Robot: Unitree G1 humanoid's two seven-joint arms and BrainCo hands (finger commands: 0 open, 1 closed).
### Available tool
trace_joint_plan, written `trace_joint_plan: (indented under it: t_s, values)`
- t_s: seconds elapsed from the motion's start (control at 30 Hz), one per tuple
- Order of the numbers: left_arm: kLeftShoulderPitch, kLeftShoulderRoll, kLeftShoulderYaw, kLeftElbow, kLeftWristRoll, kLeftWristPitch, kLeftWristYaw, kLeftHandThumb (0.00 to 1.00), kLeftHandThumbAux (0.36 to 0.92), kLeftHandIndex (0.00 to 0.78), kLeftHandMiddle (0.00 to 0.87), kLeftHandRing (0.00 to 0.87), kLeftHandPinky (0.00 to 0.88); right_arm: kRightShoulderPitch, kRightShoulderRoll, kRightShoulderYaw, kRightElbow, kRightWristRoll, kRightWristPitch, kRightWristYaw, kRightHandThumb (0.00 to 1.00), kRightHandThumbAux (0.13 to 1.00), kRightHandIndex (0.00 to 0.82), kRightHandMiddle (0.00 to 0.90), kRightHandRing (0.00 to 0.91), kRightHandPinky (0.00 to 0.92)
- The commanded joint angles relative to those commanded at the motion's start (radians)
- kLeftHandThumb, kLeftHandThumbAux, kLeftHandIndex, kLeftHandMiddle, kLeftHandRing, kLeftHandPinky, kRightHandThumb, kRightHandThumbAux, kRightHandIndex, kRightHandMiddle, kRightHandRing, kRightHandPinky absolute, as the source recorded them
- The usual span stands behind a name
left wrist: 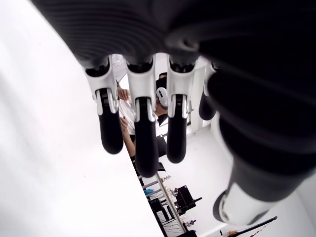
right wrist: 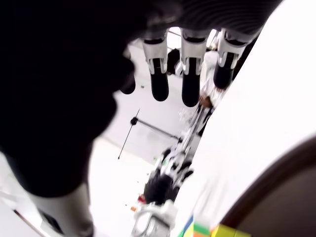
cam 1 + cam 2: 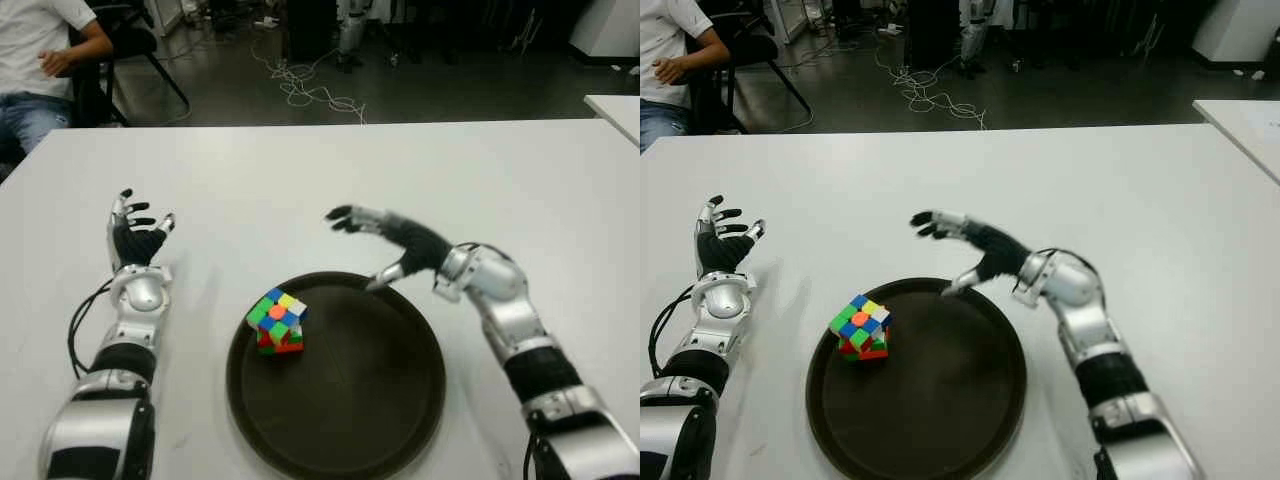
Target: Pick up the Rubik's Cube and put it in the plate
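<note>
1. One dark round plate (image 3: pixel 400 420) is lying at the near edge of the white table (image 3: pixel 300 170); its nearest rim is being cut off by the bottom of both eye views.
2. One Rubik's Cube (image 3: pixel 277 321) is sitting inside the plate, at its left part close to the rim, lying flat with its top layer twisted; no hand is touching it; in the right wrist view only a sliver of its green and yellow tiles (image 2: pixel 207 230) is showing at the picture's edge.
3. One right hand (image 3: pixel 390 240) is hovering over the far right rim of the plate, to the right of and beyond the cube; its fingers are stretching out leftward, apart and relaxed, holding nothing; the thumb (image 3: pixel 385 274) is pointing down toward the plate's rim, and whether it is touching the rim cannot be told; the right wrist view is showing three dark fingertips (image 2: pixel 191 91) extended and empty, the palm filling much of that picture as a dark mass.
4. One left hand (image 3: pixel 135 232) is showing well to the left of the plate, over bare table; its fingers are spread upward and apart, gripping nothing; the left wrist view is showing four fingertips (image 1: pixel 146 148) straight and separated, with the rest of the hand blocking the upper part of the picture.
5. Beyond the table, one seated person (image 3: pixel 40 70) is being cut off at the far left corner; loose cables (image 3: pixel 310 90) are lying on the dark floor; further furniture is too dim to make out.
</note>
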Motion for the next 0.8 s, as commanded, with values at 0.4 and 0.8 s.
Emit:
trace_joint_plan:
  t_s: [0.4, 0.8]
  values:
    - [-0.004, 0.003, 0.011, 0.008, -0.013, -0.003, -0.012, 0.010, 0.788, 0.120, 0.279, 0.333, 0.387, -0.074, -0.040, -0.117, 0.163, -0.035, -0.050, -0.224, 0.000, 0.849, 0.221, 0.190, 0.186, 0.233]
    - [0.001, 0.011, 0.011, 0.015, -0.010, -0.024, -0.018, 0.047, 0.784, 0.121, 0.259, 0.303, 0.369, -0.129, -0.085, -0.155, 0.430, -0.143, -0.162, -0.520, 0.093, 0.929, 0.198, 0.199, 0.186, 0.175]
